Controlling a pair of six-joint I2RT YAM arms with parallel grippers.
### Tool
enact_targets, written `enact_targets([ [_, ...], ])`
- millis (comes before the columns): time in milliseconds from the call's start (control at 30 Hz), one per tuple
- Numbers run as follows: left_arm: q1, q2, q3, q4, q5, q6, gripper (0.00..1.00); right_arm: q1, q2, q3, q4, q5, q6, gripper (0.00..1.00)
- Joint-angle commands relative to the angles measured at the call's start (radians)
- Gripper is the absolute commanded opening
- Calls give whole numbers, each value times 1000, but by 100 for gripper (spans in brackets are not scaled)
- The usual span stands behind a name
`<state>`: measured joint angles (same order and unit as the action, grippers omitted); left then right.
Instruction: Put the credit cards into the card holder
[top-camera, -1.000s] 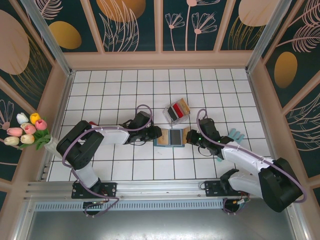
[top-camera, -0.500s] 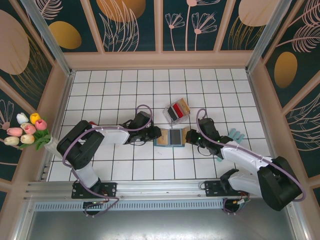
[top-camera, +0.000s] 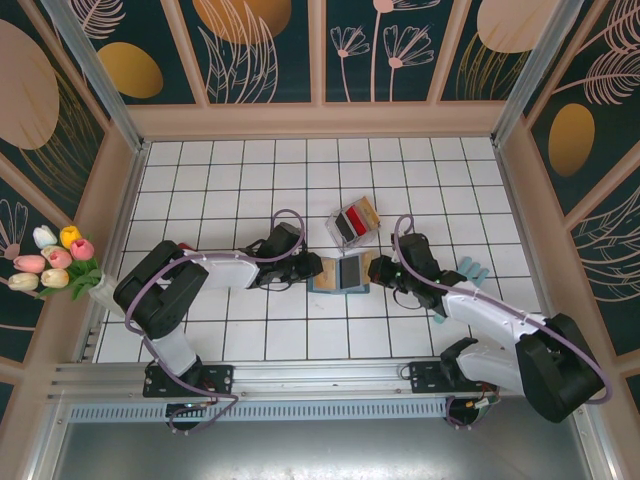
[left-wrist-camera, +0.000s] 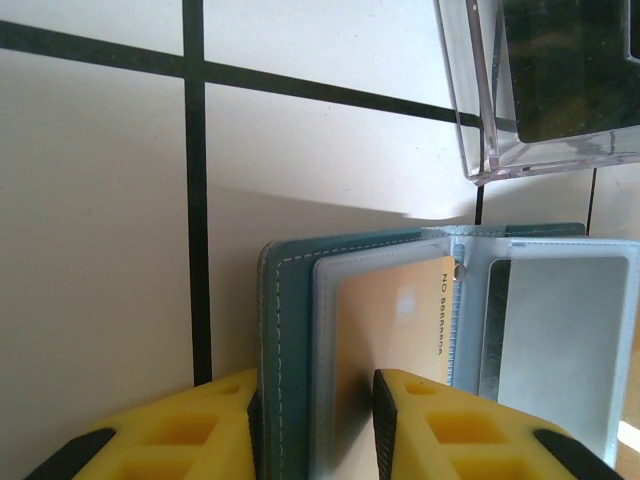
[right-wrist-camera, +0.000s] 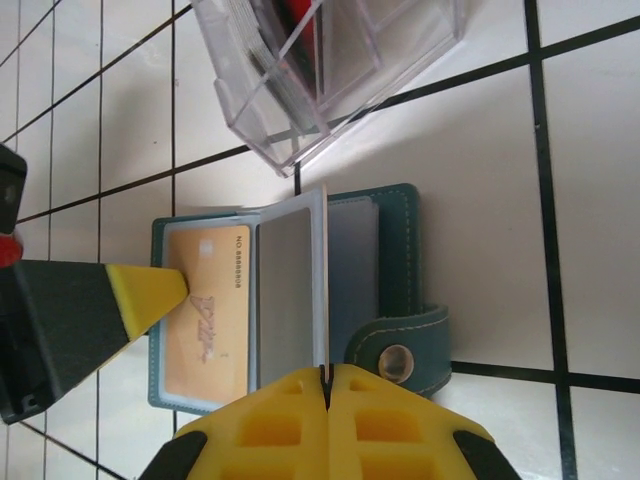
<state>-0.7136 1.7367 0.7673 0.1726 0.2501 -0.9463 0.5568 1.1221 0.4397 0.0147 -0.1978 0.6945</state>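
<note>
Left gripper (left-wrist-camera: 315, 388) is clamped on the left flap of the card holder (left-wrist-camera: 283, 330). One yellow finger sits outside the teal cover and the other lies on the clear pocket over the tan card (left-wrist-camera: 385, 330). On the other side, the right gripper (right-wrist-camera: 326, 385) has its fingers pressed together on the edge of a clear page (right-wrist-camera: 323, 270) of the holder, which stands upright off the spine.

For writing, I can read "NO" on the tan card, followed by a row of digits that look like eights, though I can't be sure of them. The pale script across its face is too faint for me.

The holder lies open on the white tiled table (top-camera: 240, 180), between the two grippers and just on my side of the clear rack (top-camera: 366, 232). I see the red card (top-camera: 357, 215) and the black card (top-camera: 345, 226) standing in that rack.

Against a second ago, the right gripper sits slightly further left over the holder, with the tan patch at its right end still showing. The left gripper and rack are where they were.
</note>
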Motion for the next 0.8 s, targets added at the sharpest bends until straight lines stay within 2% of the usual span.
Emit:
enact_targets([
  [0, -7, 29, 11, -15, 5, 10, 35, -2, -19, 33, 73, -98, 35, 0],
  [233, -7, -5, -5, 1, -13, 4, 35, 62, 59, 92, 114, -99, 54, 0],
  [367, -7, -16, -8, -5, -18, 8, 33, 78, 103, 127, 76, -62, 43, 0],
  [500, -7, -17, -11, -9, -25, 9, 33, 84, 102, 142, 15, 20, 41, 0],
  [600, -7, -17, -12, -8, -28, 8, 32, 88, 94, 135, 35, 2, 61, 0],
  [767, -6, -16, -15, -18, -44, 10, 31, 96, 63, 187, -134, 190, 36, 0],
])
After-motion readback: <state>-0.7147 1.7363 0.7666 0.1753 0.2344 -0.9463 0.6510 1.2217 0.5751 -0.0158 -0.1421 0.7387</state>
